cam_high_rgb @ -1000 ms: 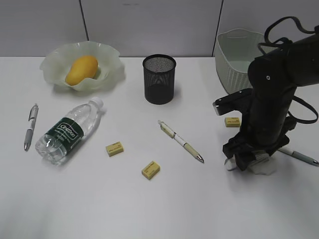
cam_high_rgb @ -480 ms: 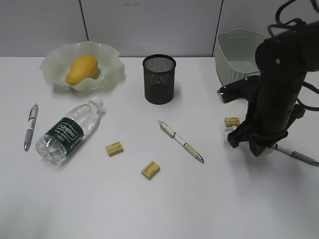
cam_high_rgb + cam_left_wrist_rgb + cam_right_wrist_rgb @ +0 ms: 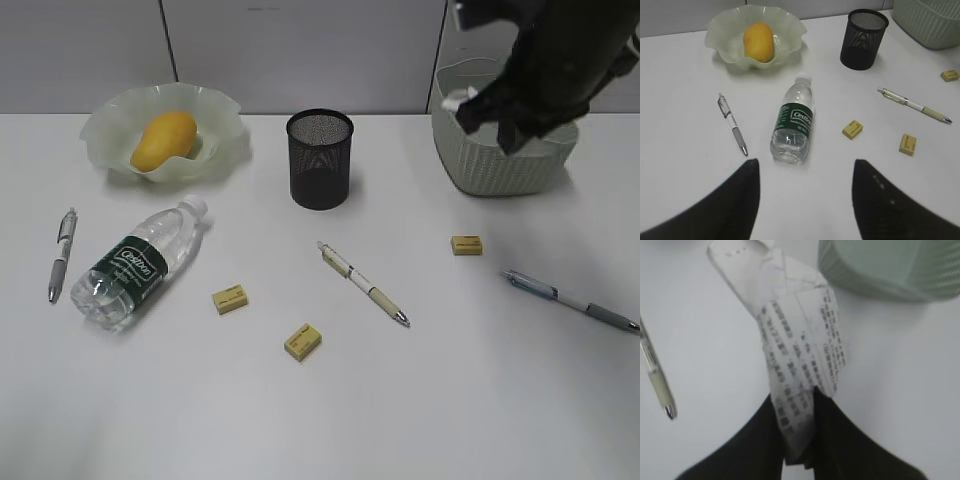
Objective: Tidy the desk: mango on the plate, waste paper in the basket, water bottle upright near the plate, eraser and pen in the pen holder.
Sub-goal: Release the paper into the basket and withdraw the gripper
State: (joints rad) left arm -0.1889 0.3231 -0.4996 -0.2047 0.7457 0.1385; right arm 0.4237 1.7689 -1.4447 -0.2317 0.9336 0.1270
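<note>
My right gripper (image 3: 797, 407) is shut on the waste paper (image 3: 800, 340), a printed white slip, and hangs high over the front rim of the basket (image 3: 500, 165). The mango (image 3: 165, 140) lies in the plate (image 3: 110, 125) at the back left. In front of the plate the water bottle (image 3: 140, 265) lies on its side on the desk (image 3: 320, 420). The pen holder (image 3: 320, 160) stands at the back centre. A pen (image 3: 362, 284) and an eraser (image 3: 230, 298) lie mid-desk. My left gripper (image 3: 805, 170) is open over bare desk near the bottle's base.
Two more erasers (image 3: 302, 341) (image 3: 466, 244) lie on the desk. A grey pen (image 3: 62, 255) lies at the far left and a blue-grey pen (image 3: 570, 300) at the right. A grey partition wall stands behind the desk.
My right arm has risen from the desk with the waste paper and swung back towards the basket. The pen it stood over now shows. The left gripper has not moved.
</note>
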